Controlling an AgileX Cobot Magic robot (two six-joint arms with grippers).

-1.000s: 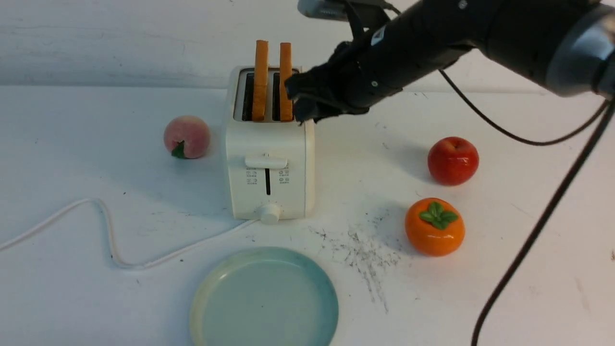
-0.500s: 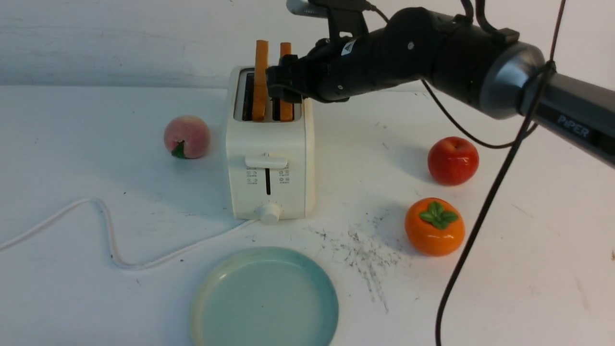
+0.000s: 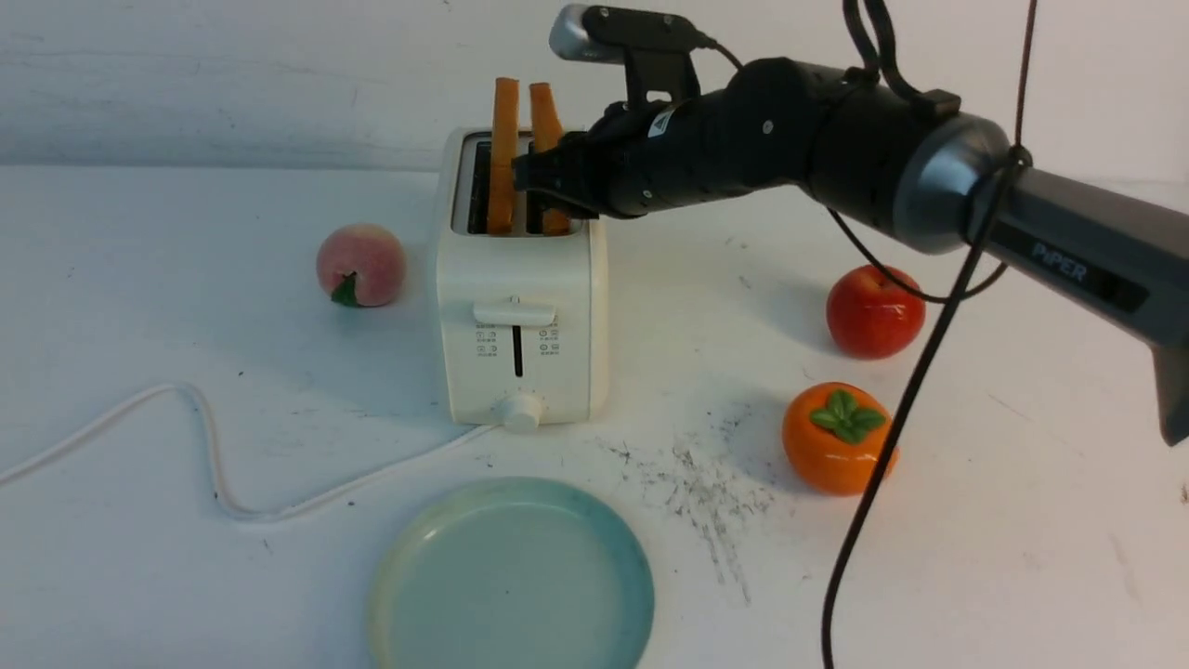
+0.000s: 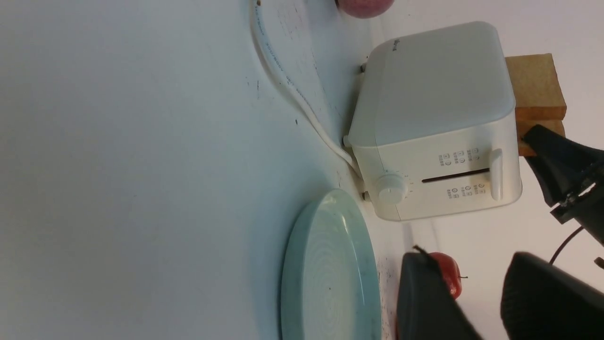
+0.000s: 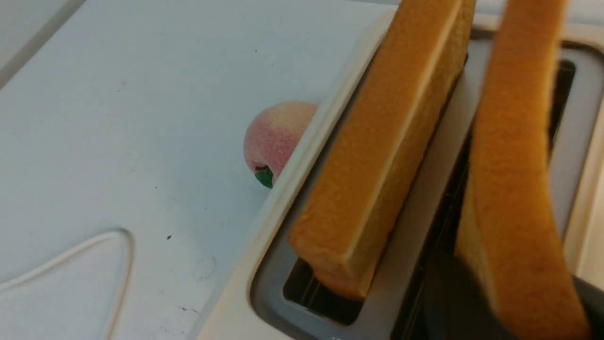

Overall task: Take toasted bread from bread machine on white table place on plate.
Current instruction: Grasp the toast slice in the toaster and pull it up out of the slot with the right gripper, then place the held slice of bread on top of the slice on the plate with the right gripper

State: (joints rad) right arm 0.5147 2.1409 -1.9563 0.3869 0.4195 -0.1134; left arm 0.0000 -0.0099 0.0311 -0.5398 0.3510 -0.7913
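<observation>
The white bread machine [image 3: 520, 307] stands mid-table on the white table [image 3: 139, 279] with two slices of toasted bread upright in its slots. The left slice [image 3: 504, 130] stands straight. The right slice [image 3: 543, 111] leans a little at its top, and my right gripper [image 3: 548, 181] is shut on it from the right, just above the slot. In the right wrist view the dark fingers [image 5: 448, 302] press both faces of that slice [image 5: 514, 189]. The blue-green plate [image 3: 511, 576] lies bare in front of the bread machine. My left gripper [image 4: 481, 297] is open and holds nothing, hovering near the plate [image 4: 330, 264].
A peach [image 3: 360, 265] sits left of the bread machine. A red apple [image 3: 875, 309] and an orange persimmon [image 3: 840, 437] sit to its right. The white cord [image 3: 204, 446] snakes across the left front. The right arm's black cable hangs down at right.
My right gripper moved left over the bread machine, widened around the right slice, then closed on it. That slice's top now leans left. The left gripper has not moved.
</observation>
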